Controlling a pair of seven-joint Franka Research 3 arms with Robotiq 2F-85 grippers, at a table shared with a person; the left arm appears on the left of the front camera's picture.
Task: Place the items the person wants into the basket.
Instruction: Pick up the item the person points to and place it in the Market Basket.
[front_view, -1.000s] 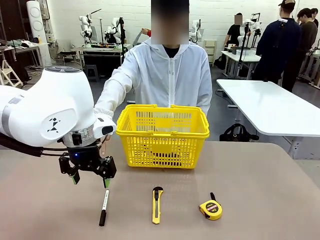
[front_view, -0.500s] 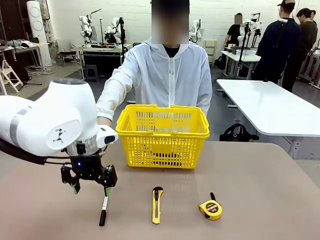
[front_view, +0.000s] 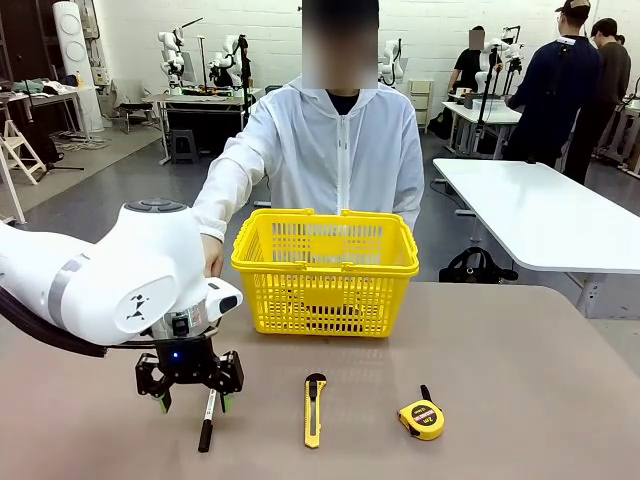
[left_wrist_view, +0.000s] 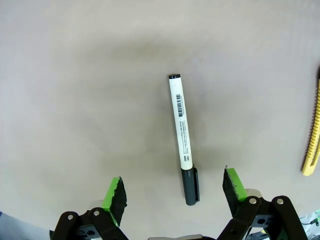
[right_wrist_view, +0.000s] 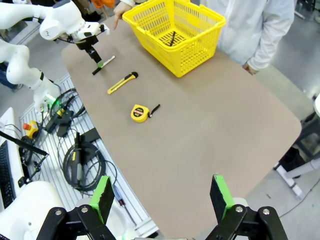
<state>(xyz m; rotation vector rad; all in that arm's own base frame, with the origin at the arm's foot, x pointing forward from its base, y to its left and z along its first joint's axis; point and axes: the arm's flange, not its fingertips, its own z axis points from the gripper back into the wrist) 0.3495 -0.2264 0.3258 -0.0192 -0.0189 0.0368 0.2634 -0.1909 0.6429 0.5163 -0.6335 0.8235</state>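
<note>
Left gripper (front_view: 195, 404): fingers spread wide, holding nothing, low over the table on the robot's side of the basket's left corner.
Marker (left_wrist_view: 181, 130): white barrel, black cap, flat on the table; cap end lies between the 2 green pads (left_wrist_view: 116, 190), touching neither.
Basket (front_view: 325, 265): yellow, upright, just in front of the person (front_view: 340, 150).
Black pen (right_wrist_view: 172, 38): on the basket's floor.
Right gripper (right_wrist_view: 161, 187): fingers spread wide, empty, high up, well apart from the basket.
Utility knife (front_view: 314, 410), tape measure (front_view: 421, 418): on the robot's side of the basket.
</note>
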